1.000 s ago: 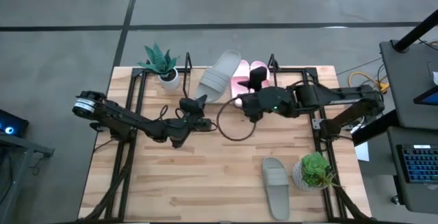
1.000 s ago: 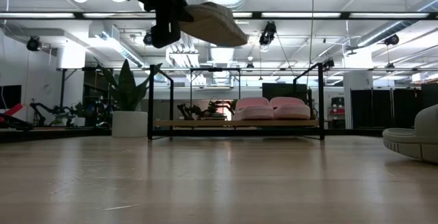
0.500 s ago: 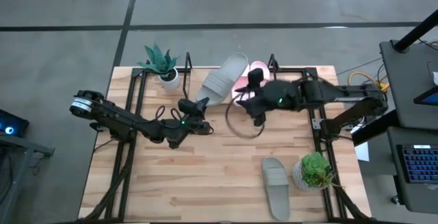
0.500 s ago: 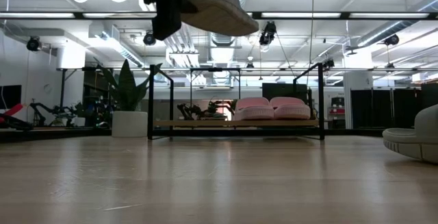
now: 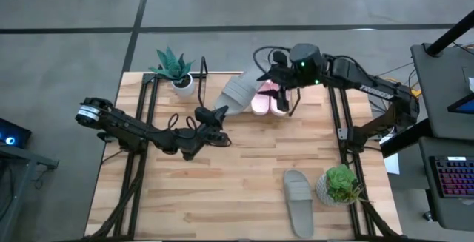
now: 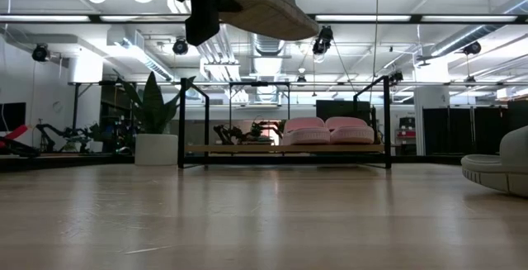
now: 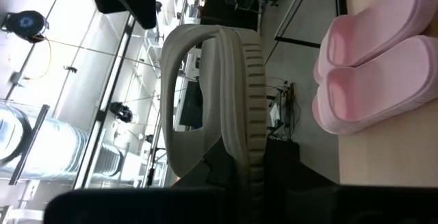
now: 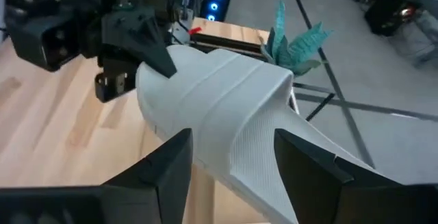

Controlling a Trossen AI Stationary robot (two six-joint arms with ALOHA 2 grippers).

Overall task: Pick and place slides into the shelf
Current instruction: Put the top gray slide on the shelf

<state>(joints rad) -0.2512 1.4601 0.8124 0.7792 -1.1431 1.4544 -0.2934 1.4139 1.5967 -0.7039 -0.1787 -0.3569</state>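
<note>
My left gripper holds a grey-green slide high above the table, in front of the shelf; the low view shows that slide up at the top. Open, my right gripper has one finger on either side of the slide's heel end; I cannot tell whether they touch it. Two pale pink slides lie side by side, soles down, on the shelf board. The second grey-green slide lies flat on the table near the right front. My left gripper is shut on the slide's toe end, pinching it between the two fingers. It comes slanting up from the table's left and near side. The slide is lifted clear, its heel pointing toward the far right, with the ribbed sole edge-on in the wrist view.
A potted plant stands at the shelf's left end, and another potted plant sits beside the lying slide. Black arm-mount frames run along both table sides. A cable hangs under the right arm. Bare wood lies in the near half.
My right gripper has moved from the table's middle up and toward the far edge, turning until its fingers flank the held slide's heel. My left gripper has kept its hold and carried the slide slightly toward the right.
</note>
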